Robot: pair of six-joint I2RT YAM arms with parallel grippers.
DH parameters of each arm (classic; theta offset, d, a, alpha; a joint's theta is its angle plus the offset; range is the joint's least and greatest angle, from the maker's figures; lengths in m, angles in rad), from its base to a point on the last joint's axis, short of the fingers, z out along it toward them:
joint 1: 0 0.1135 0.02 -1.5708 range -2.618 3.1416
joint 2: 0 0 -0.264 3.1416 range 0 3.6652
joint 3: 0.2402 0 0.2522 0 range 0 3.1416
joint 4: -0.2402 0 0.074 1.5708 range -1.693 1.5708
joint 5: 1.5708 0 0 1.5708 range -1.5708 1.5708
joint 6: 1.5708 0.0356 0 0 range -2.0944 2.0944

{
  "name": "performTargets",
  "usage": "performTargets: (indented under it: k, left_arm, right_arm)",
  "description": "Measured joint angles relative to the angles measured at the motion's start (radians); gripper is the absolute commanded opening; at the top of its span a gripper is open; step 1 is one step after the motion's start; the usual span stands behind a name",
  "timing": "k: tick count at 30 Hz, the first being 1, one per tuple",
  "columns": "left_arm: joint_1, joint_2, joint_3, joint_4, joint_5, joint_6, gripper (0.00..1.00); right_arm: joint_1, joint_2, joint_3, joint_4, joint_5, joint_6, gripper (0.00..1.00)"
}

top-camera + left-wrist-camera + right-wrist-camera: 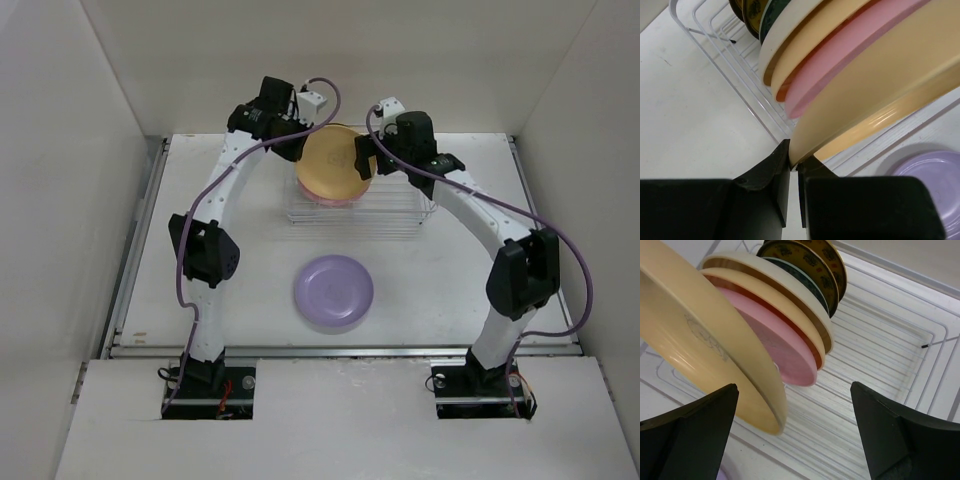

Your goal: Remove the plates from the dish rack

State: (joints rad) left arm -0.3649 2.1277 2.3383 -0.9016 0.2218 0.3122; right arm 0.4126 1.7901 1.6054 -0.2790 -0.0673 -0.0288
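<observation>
The yellow-orange plate point(335, 165) stands on edge, tilted, at the front of the dish rack point(400, 215). Its lower rim is raised above the wire floor, and its broad face runs across the rack from arm to arm. Behind it in the slots wait the pink plate point(777, 352), a cream plate point(790, 287) and the dark brown-and-yellow patterned plates point(807, 262). The left fingers point(767, 170) are clamped on the yellow-orange plate's left edge, one on each face, so the plate reaches away from them. The right fingers point(690, 432) are spread wide and grip nothing; the plate's rim hangs between them, closer to one finger, without touching either. The lavender plate point(333, 292) lies flat on the worktop point(230, 290), on the near side of the rack and midway between the arms. Since the left arm alone carries the load, the coming move probably means leaving the plate standing in the rack and letting it go.
</observation>
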Motion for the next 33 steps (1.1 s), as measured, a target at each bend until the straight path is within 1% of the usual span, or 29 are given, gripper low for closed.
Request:
performTargets:
  k: [3,6,9,12,15,19,21,22,25,28,29,31,32,33]
  left_arm:
    - [0.001,0.000,0.006,-0.018,0.002,-0.004,0.00]
    - [0.006,0.000,0.039,-0.071,0.028,0.019,0.00]
    - [0.011,-0.012,0.083,-0.167,0.086,0.118,0.00]
    - [-0.004,-0.048,0.075,-0.269,0.143,0.256,0.00]
    - [-0.056,-0.087,0.004,-0.341,0.150,0.412,0.00]
    - [-0.149,-0.094,-0.119,-0.384,0.135,0.517,0.00]
    - [-0.190,-0.090,-0.178,-0.398,0.122,0.548,0.00]
    - [-0.204,-0.087,-0.202,-0.404,0.117,0.557,0.02]
    - [-0.224,-0.086,-0.267,-0.409,0.114,0.568,0.07]
    - [-0.240,-0.086,-0.320,-0.409,0.106,0.552,0.07]
    - [-0.245,-0.086,-0.343,-0.409,0.101,0.539,0.09]
    - [-0.255,-0.086,-0.368,-0.409,0.100,0.527,0.18]
    - [-0.259,-0.086,-0.381,-0.410,0.103,0.520,0.30]
    - [-0.263,-0.086,-0.390,-0.413,0.108,0.515,0.35]
  right_arm:
    - [0.000,-0.031,-0.008,0.000,0.000,0.005,1.00]
    - [0.000,-0.104,-0.050,-0.002,0.007,0.011,1.00]
    - [0.000,-0.212,-0.109,0.005,0.033,0.021,1.00]
    - [0.008,-0.328,-0.166,0.004,0.058,0.042,1.00]
    - [0.009,-0.392,-0.178,0.023,0.101,0.064,1.00]
    - [0.006,-0.402,-0.178,0.041,0.143,0.087,1.00]
    - [0.006,-0.388,-0.183,0.040,0.155,0.102,1.00]
    - [0.006,-0.380,-0.187,0.040,0.162,0.109,1.00]
    - [0.006,-0.361,-0.207,0.033,0.174,0.127,1.00]
    - [0.006,-0.341,-0.213,0.029,0.187,0.146,1.00]
    - [0.006,-0.336,-0.213,0.027,0.195,0.152,1.00]
    - [0.006,-0.332,-0.213,0.027,0.208,0.161,1.00]
    - [0.006,-0.330,-0.213,0.027,0.214,0.164,1.00]
    - [0.006,-0.330,-0.213,0.027,0.220,0.165,1.00]
